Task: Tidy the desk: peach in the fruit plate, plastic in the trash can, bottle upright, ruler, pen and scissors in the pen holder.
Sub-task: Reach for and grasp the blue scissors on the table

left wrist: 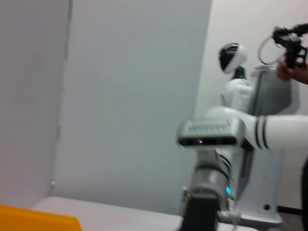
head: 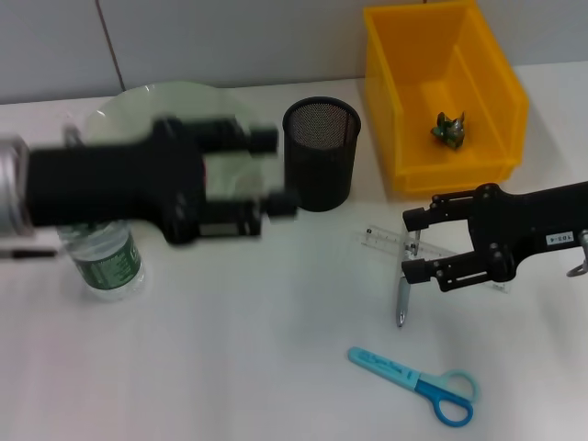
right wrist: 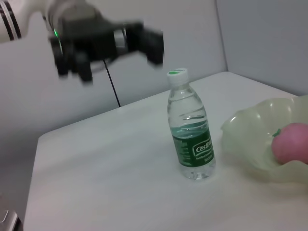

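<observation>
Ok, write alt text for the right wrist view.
An upright water bottle stands on a white table, beside a pale green fruit plate holding a pink peach. The left gripper hovers above and in front of the bottle, jaws open.

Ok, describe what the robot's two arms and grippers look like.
The left gripper is black and blocky with two stubby fingers, on a silver-white arm with black rings. The right gripper is also black, with two slim straight fingers, a small white label on its body and a metal ring behind it.
</observation>
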### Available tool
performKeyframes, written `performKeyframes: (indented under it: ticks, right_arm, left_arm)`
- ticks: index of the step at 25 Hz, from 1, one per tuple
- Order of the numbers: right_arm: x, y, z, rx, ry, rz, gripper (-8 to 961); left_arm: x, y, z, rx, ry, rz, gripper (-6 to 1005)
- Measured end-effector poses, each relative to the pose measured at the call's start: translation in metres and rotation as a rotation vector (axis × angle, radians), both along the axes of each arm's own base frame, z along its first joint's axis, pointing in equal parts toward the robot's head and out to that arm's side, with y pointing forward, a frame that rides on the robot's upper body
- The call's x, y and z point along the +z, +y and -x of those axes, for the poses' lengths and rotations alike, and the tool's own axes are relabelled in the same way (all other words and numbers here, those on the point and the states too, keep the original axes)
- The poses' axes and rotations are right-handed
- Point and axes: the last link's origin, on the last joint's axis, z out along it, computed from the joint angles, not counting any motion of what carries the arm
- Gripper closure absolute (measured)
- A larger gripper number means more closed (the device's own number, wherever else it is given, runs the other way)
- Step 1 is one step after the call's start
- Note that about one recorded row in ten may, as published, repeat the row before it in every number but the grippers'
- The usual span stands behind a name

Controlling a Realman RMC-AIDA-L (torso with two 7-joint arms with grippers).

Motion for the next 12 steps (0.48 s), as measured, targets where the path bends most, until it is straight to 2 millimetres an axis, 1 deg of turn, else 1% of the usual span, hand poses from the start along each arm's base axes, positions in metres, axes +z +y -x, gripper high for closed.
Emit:
performKeyframes:
  ticks: [2, 3, 4, 6, 7, 11, 12]
  right_arm:
    - [0.002, 0.000, 0.000, -0.002, -0.001, 0.007, 184]
    - [0.002, 0.000, 0.000, -0.002, -0.001, 0.007, 184]
    - [0.002, 0.000, 0.001, -0.004, -0.003, 0.010, 184]
    - [0.004, 0.000, 0.001, -0.008, -0.007, 0.020, 184]
    - [0.004, 0.000, 0.002, -0.011, -0.018, 0.036, 184]
    - [0.004, 0.000, 0.005, -0.027, -0.072, 0.080, 184]
    - [0.002, 0.001, 0.010, -0.046, -0.126, 0.122, 184]
  left_arm:
    - [0.000, 0.000, 0.000, 0.000, 0.000, 0.000, 286]
    - [-0.018, -0.004, 0.014, 0.006, -0.009, 0.034, 286]
    - [-0.026, -0.007, 0.022, 0.018, -0.023, 0.049, 286]
    - [-0.026, -0.007, 0.022, 0.018, -0.023, 0.049, 286]
    - [-0.041, -0.014, 0.038, 0.026, -0.047, 0.064, 286]
    - [-0.051, -0.022, 0.051, 0.016, -0.030, 0.064, 287]
    - [-0.055, -0.025, 0.059, 0.017, -0.006, 0.064, 287]
